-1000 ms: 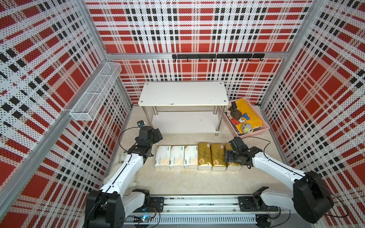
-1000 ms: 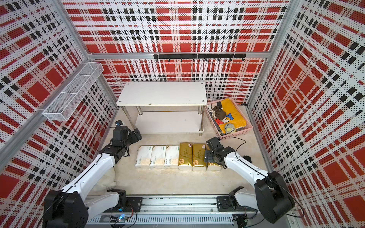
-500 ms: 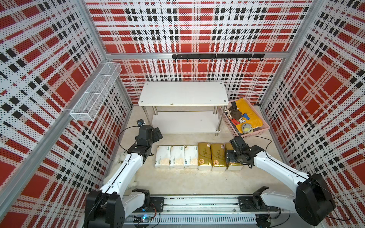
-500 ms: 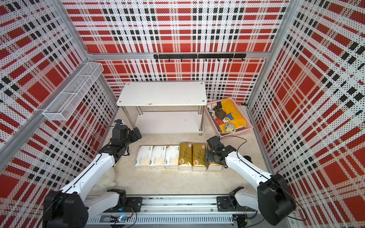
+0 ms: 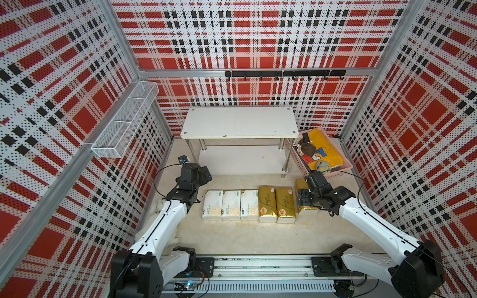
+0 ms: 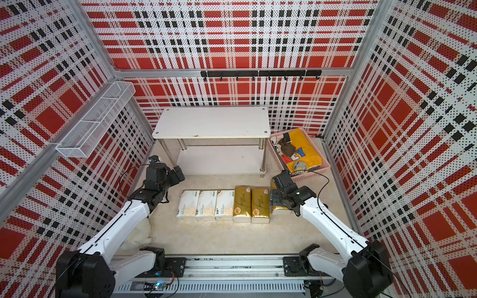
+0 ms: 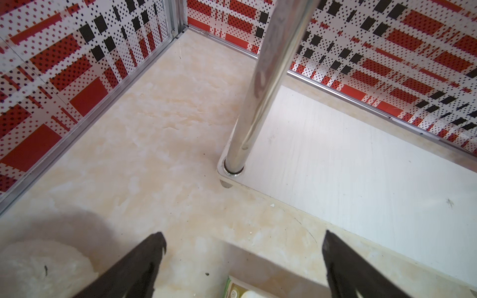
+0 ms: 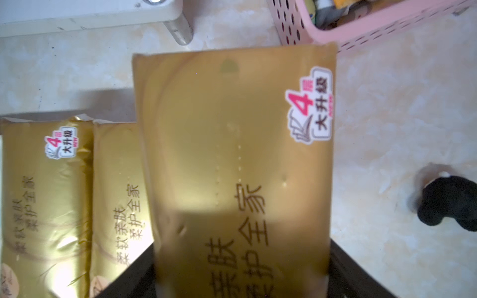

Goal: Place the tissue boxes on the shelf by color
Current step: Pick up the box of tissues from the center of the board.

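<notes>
Three white tissue boxes [image 5: 231, 205] [image 6: 206, 205] and two gold ones [image 5: 276, 205] [image 6: 251, 205] lie in a row on the floor in front of the shelf [image 5: 240, 122] [image 6: 211, 122]. At the row's right end my right gripper [image 5: 308, 200] [image 6: 277, 197] [image 8: 240, 271] is shut on the third gold pack [image 8: 232, 154], which looks slightly raised and overlaps its neighbour. My left gripper [image 5: 204, 175] [image 6: 178, 174] [image 7: 242, 247] hangs open and holds nothing, beside the shelf's front left leg [image 7: 260, 85], with a white pack's corner [image 7: 237, 289] just under it.
A pink basket [image 5: 333, 175] [image 6: 325, 167] [image 8: 361, 33] with clothes stands right of the shelf, close behind the right gripper. A wire mesh basket [image 5: 124, 121] hangs on the left wall. A white plush toy [image 6: 134, 234] [image 7: 38, 265] lies under the left arm. Both shelf boards are bare.
My right gripper's jaws have closed on the rightmost gold pack. The left arm has hardly moved and stays open.
</notes>
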`<move>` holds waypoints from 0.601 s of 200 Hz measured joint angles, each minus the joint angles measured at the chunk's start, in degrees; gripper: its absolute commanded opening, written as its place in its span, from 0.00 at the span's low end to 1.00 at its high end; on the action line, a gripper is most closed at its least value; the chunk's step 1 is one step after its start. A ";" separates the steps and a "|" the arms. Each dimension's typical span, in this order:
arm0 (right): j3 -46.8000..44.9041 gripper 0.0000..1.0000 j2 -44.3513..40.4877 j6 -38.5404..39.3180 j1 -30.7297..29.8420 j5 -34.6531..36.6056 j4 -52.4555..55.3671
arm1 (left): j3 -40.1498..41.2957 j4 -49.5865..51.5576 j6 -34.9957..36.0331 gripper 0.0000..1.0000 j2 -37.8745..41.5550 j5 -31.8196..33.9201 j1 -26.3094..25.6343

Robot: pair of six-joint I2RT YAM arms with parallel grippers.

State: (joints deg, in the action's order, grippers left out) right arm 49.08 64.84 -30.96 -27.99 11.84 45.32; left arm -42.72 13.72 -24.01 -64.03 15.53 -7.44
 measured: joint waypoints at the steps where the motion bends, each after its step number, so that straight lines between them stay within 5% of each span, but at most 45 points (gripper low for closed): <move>1: 0.13 0.83 0.00 0.04 -0.02 0.00 0.02 | 0.00 0.02 -0.02 0.99 0.00 0.00 0.00; 120: 8.66 0.83 2.47 1.38 -6.67 -0.15 1.09 | -0.04 0.50 -0.02 1.00 0.00 0.37 0.00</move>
State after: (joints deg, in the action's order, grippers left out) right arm 57.74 67.31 -29.58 -34.65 11.68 46.41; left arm -42.76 14.22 -24.03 -64.03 15.90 -7.44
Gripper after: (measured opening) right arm 0.828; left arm 0.994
